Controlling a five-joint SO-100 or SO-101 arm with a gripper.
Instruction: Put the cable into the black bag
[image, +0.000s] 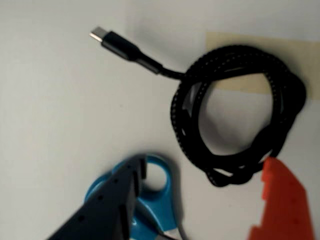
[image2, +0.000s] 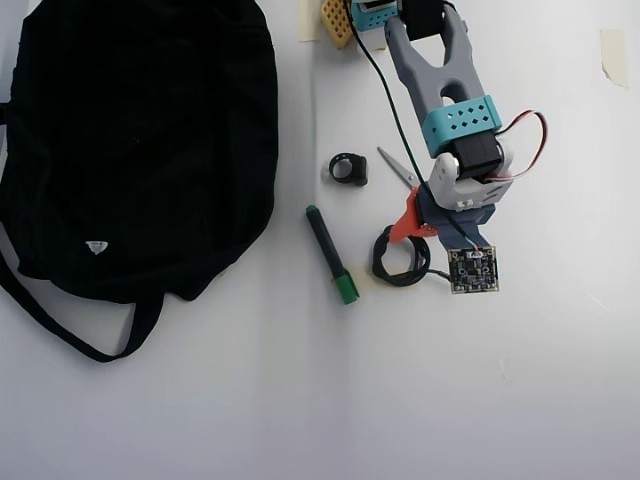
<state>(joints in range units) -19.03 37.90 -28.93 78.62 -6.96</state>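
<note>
The cable (image: 235, 115) lies coiled on the white table (image: 60, 125), plug tip free, well apart from the black bag (image2: 130, 140). A slip is judged likely if only one strand is pinched, letting the coil unwind. The gripper (image: 200, 200) is spread wide; the orange finger (image: 282, 200) touches the coil's edge, nothing is held.

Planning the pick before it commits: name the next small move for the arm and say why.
Probably lower the gripper straight down and close on the near arc of the cable. In the wrist view the jaws stand open, the orange finger beside the coil and the dark one over the blue scissors, so nothing is grasped yet.
</note>
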